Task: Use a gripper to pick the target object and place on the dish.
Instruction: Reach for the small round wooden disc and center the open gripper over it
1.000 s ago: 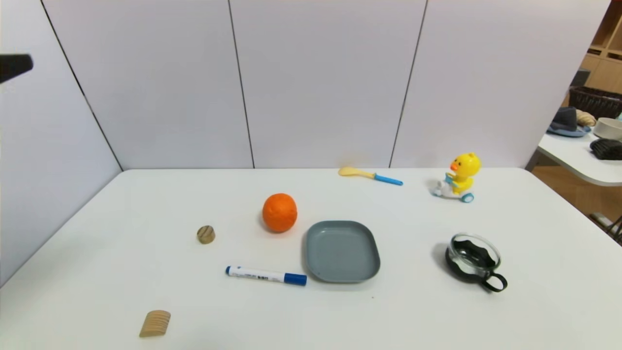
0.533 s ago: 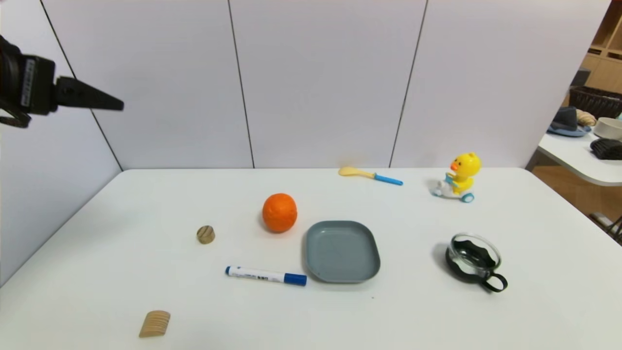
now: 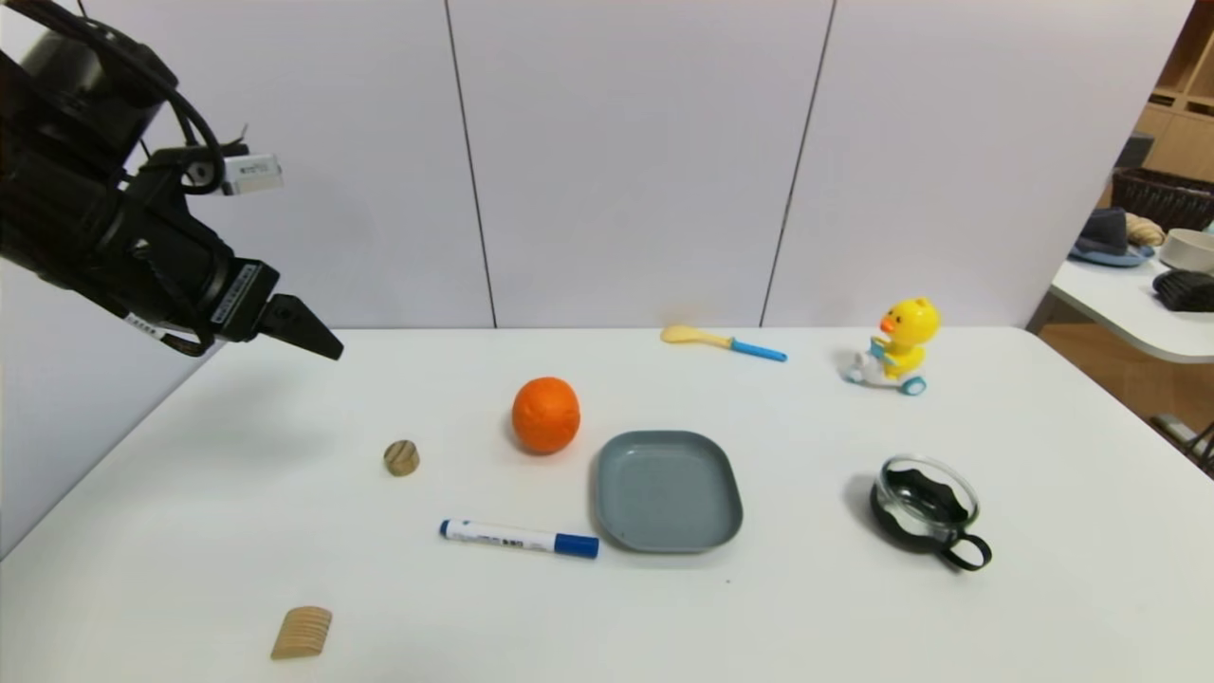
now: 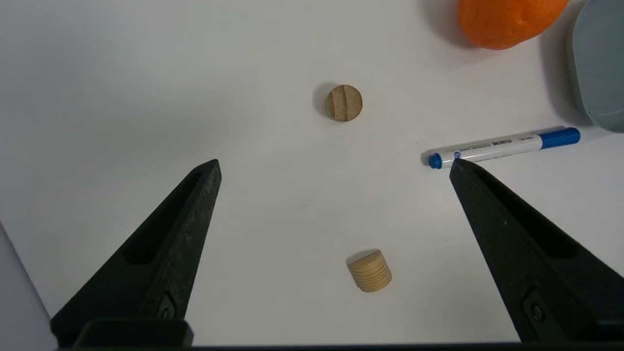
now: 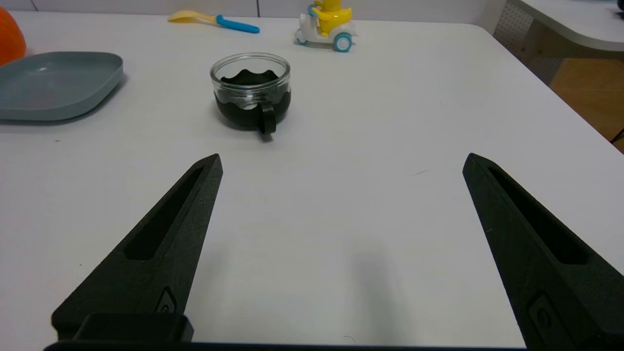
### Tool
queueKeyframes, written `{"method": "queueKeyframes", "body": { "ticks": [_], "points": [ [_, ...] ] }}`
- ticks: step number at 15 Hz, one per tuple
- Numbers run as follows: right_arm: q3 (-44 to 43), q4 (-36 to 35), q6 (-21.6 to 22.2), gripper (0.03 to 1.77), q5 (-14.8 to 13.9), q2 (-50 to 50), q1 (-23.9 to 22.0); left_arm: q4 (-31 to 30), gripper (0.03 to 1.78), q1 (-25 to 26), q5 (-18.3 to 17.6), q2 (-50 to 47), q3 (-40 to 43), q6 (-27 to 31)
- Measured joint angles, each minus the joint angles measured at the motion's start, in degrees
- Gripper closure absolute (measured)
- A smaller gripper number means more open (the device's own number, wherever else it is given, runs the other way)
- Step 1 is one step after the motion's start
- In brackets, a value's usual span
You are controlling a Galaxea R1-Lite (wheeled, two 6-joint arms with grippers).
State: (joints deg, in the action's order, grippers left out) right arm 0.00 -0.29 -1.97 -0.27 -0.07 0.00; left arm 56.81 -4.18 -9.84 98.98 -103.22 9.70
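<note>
Table is white and wide, and the dish sits near its middle. That grey-blue dish has nothing on it. Left of the dish, just past it, sits the orange. Farther left of the dish, past the orange, stands the target object, a small round bit of wood with a groove across its top. It rests on the table, apart from everything. A blue and white marker lies at the dish's near left corner, its blue cap almost at the rim. Well to the near left of the dish lies a ridged wooden block. To the right of the dish is a glass cup in a black holder. Behind the dish, far back, lie a yellow spoon and a yellow duck toy.

The left gripper hangs in the air far left of the dish, tipped down at the table. Its two black fingers stand wide apart and hold nothing. The target object shows between them, farther off.

The right gripper is low by the table's near edge, right of the dish, fingers spread wide, holding nothing.
</note>
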Motion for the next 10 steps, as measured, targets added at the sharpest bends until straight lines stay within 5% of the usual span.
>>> {"method": "queueKeyframes", "body": {
  "ticks": [5,10],
  "points": [
    [0.0,-0.01,0.0,0.09,0.0,0.0,0.0,0.0,0.12,-2.86,0.37,8.77,-0.33,-0.12],
    [0.0,0.0,0.0,0.09,0.0,0.0,0.0,-0.2,0.12,-5.44,5.62,16.71,-1.28,-0.15]
  ]
}}
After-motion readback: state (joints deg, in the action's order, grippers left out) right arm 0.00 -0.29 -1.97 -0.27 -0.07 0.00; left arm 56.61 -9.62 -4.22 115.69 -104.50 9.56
